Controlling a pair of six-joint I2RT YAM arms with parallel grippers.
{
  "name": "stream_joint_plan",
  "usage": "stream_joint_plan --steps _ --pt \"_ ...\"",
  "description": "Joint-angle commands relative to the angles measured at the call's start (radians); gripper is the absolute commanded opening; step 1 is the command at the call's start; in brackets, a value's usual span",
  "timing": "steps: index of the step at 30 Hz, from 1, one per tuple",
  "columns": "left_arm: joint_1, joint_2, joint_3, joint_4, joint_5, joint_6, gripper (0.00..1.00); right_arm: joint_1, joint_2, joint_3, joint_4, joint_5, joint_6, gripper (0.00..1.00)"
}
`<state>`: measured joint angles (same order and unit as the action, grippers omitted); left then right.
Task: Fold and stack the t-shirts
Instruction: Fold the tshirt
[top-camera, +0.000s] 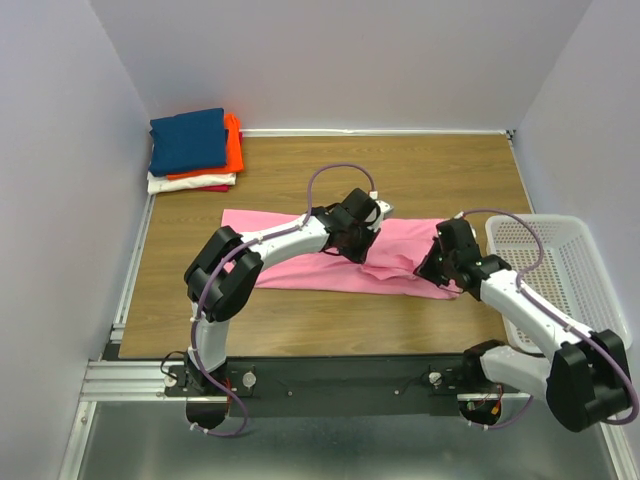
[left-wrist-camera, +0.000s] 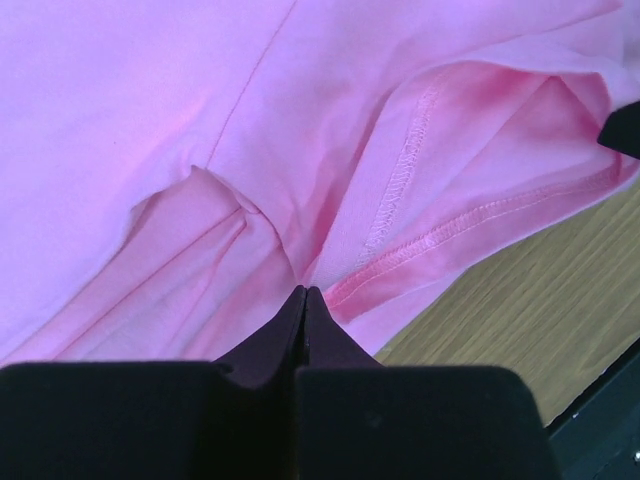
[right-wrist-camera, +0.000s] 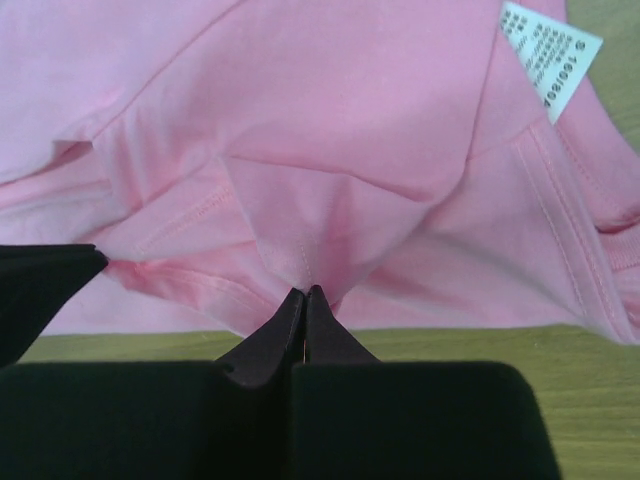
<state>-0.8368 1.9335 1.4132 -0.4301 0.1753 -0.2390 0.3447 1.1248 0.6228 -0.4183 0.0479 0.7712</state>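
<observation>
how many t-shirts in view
5. The pink t-shirt lies spread in the middle. Four are folded in a stack at the far left corner: navy t-shirt on top, then orange t-shirt, white t-shirt, red t-shirt. Others may hide within the stack.

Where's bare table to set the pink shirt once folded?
Free: the far table strip between the folded stack and the right wall, behind the pink shirt; also the near strip in front of it. Crowded: the centre under both arms, and by the basket.

White-linked arms (top-camera: 290, 236), bulky black joints (top-camera: 225, 275), looping purple cables (top-camera: 335, 170), matte black tapered jaws
</observation>
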Motion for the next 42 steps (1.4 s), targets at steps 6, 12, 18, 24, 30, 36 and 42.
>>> stream_joint_plan --steps 6,12,18,24,30,36,42 --pt "0.008 0.002 0.007 -0.030 0.032 0.027 0.04 -0.004 -0.118 -0.104 -0.065 -0.042 0.083 0.09" --pt "0.007 -0.004 -0.011 -0.021 0.044 0.030 0.07 -0.004 -0.186 -0.170 -0.089 -0.042 0.111 0.24" --pt "0.005 -0.010 -0.029 -0.018 0.049 0.033 0.15 -0.004 -0.243 -0.172 -0.132 -0.023 0.134 0.29" --pt "0.005 -0.022 -0.051 -0.007 0.056 0.033 0.15 -0.004 -0.228 -0.083 -0.143 0.024 0.108 0.37" --pt "0.005 -0.024 -0.065 0.008 0.069 0.026 0.15 -0.003 -0.080 0.040 -0.131 0.121 0.022 0.41" --pt "0.005 -0.022 -0.068 0.011 0.070 0.020 0.15 0.016 0.013 0.118 -0.108 0.173 -0.053 0.42" --pt "0.007 -0.019 -0.072 0.013 0.070 0.020 0.15 0.095 0.075 0.143 -0.093 0.201 -0.069 0.45"
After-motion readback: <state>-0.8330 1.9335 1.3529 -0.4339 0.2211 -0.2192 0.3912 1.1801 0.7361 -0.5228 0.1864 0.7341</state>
